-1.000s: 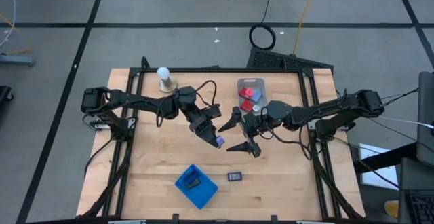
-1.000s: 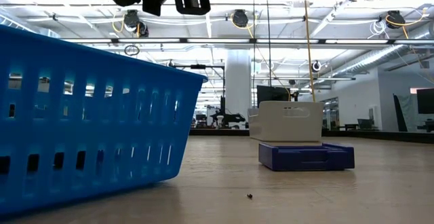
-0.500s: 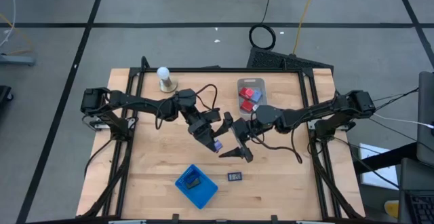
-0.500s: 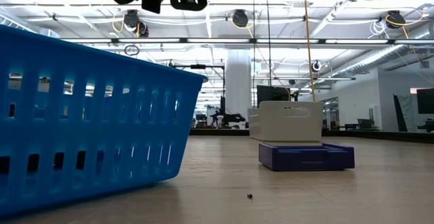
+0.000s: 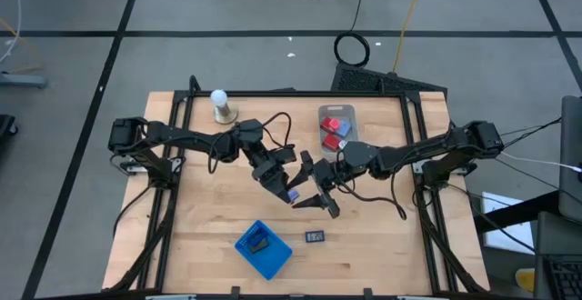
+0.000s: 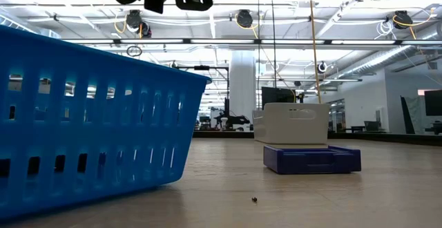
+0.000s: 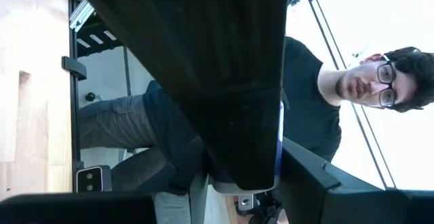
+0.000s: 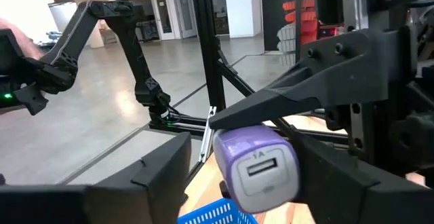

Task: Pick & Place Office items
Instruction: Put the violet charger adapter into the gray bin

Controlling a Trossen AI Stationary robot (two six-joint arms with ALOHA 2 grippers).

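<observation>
Left claw (image 5: 289, 192) hangs over the middle of the counter (image 5: 209, 236), pinched shut on a small purple charger block (image 8: 256, 168). In the right wrist view the block's socket end sticks out of those dark fingers toward the right claw (image 5: 314, 186), whose jaws stand apart on either side of it without yet touching. Their long axes meet at a steep angle, so this looks like a handover, with the right claw needing only to close. Down-counter sit the blue basket (image 5: 264, 248) and a flat black piece (image 5: 315, 236); the clear bin (image 5: 336, 129) with red blocks (image 5: 331, 125) lies up-counter beside the right arm.
</observation>
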